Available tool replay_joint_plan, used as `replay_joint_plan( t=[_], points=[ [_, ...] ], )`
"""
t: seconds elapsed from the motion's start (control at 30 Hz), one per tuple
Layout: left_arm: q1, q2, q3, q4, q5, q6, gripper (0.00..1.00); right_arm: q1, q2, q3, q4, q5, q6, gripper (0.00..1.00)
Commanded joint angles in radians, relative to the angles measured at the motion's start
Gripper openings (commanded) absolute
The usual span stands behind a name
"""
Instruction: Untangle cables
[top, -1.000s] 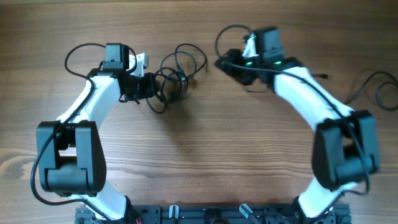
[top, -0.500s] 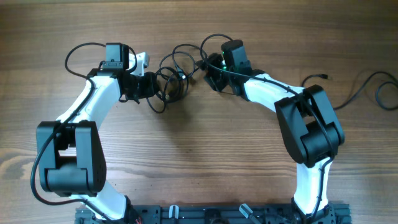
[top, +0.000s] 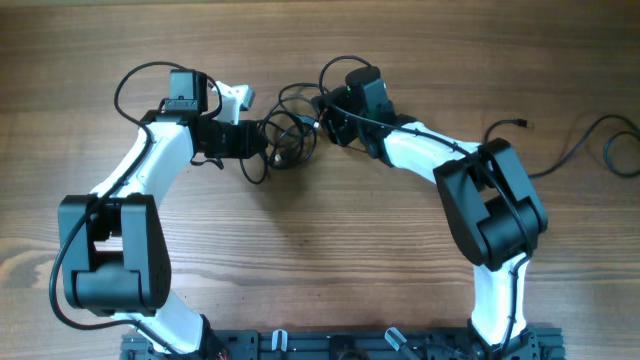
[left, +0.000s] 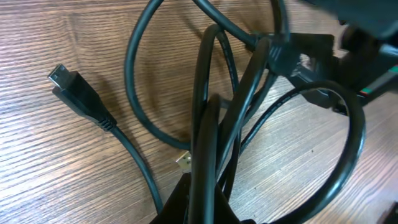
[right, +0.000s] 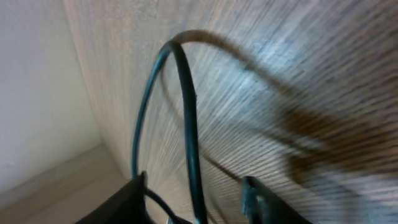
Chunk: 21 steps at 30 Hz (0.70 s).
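Now that the right end effector (top: 322, 112) has been brought in, half open around a strand (right: 186, 112), the thin black knotted cables (top: 288, 138) between them are gripped tight by the left end effector (top: 256, 140), so pulling can be started.

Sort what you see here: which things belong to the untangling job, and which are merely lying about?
Job: knotted cables; loose cable at right; left claw gripping the knot; right claw.
Lying about: arm wiring; wooden table.
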Motion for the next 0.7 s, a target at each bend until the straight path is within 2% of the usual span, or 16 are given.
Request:
replay_joint_plan(
  t=[0.0, 0.07, 0.23, 0.3, 0.37, 0.43, 0.5, 0.67],
  points=[
    [-0.005, 0.0, -0.006, 0.001, 0.056, 0.035, 0.04, 0.013, 0.058, 0.002, -0.002, 0.043, -0.052, 0.28],
    [-0.005, 0.0, -0.006, 0.001, 0.055, 0.035, 0.04, 0.012, 0.058, 0.002, -0.003, 0.069, -0.129, 0.04],
    [-0.005, 0.0, -0.006, 0.001, 0.023, 0.033, 0.04, -0.041, 0.036, 0.002, -0.002, 0.005, -0.29, 0.04],
    [-0.005, 0.0, -0.006, 0.002, -0.071, -0.019, 0.04, -0.084, -0.009, 0.002, -0.025, -0.053, -0.388, 0.04],
    [-0.005, 0.0, -0.006, 0.008, -0.184, -0.093, 0.04, -0.122, -0.081, 0.002, -0.129, -0.039, -0.503, 0.04],
    [-0.005, 0.0, -0.006, 0.008, -0.344, -0.213, 0.05, -0.165, -0.216, 0.002, -0.32, 0.082, -0.675, 0.04],
    [-0.005, 0.0, -0.006, 0.007, -0.419, -0.265, 0.05, -0.183, -0.338, 0.002, -0.444, 0.205, -0.791, 0.04],
    [-0.005, 0.0, -0.006, -0.019, -0.577, -0.363, 0.06, -0.284, -0.61, 0.002, -0.726, 0.499, -0.983, 0.04]
  ],
)
